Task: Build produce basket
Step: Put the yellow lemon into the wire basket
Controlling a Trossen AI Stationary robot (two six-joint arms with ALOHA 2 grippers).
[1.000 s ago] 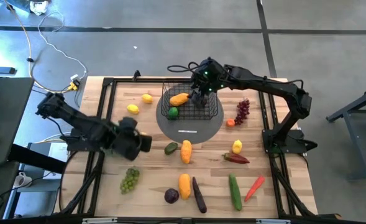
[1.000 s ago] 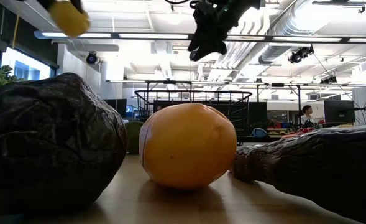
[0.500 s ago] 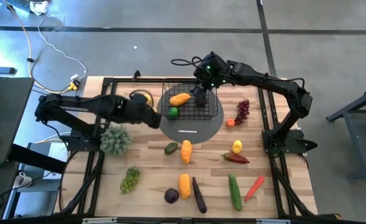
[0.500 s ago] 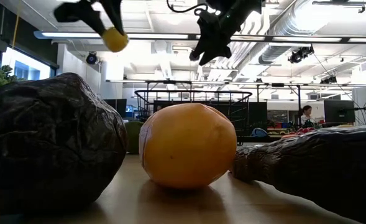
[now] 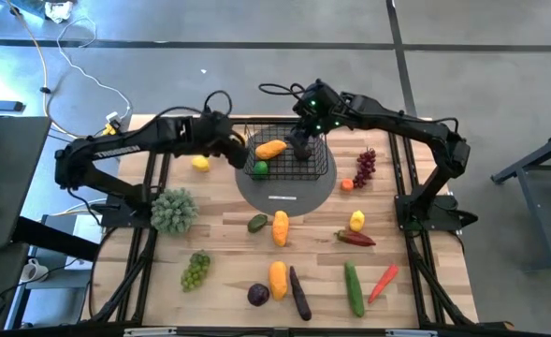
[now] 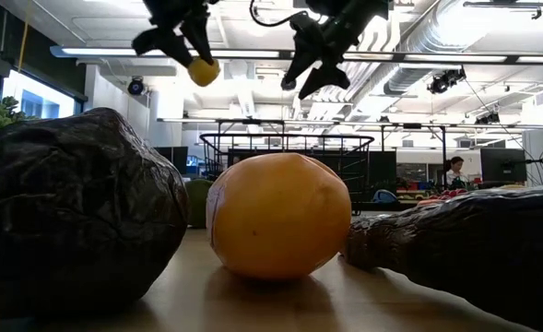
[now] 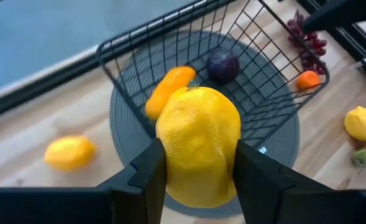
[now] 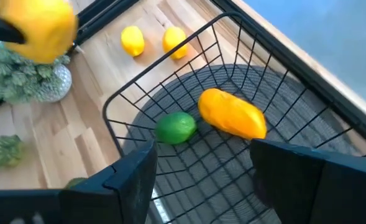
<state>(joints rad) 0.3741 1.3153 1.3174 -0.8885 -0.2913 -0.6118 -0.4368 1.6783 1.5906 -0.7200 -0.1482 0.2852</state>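
gripping a lemon [image 7: 198,146], left gripper [image 7: 198,165] nears basket [image 7: 257,74].

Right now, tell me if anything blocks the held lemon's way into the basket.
The left pincer holds the lemon just outside the basket, near its rim. The right pincer hangs open over the basket's far side. Inside lie an orange piece and a green fruit on the near side; the space above them looks free.

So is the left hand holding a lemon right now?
Yes, the left hand is shut on a lemon, held just outside the basket.
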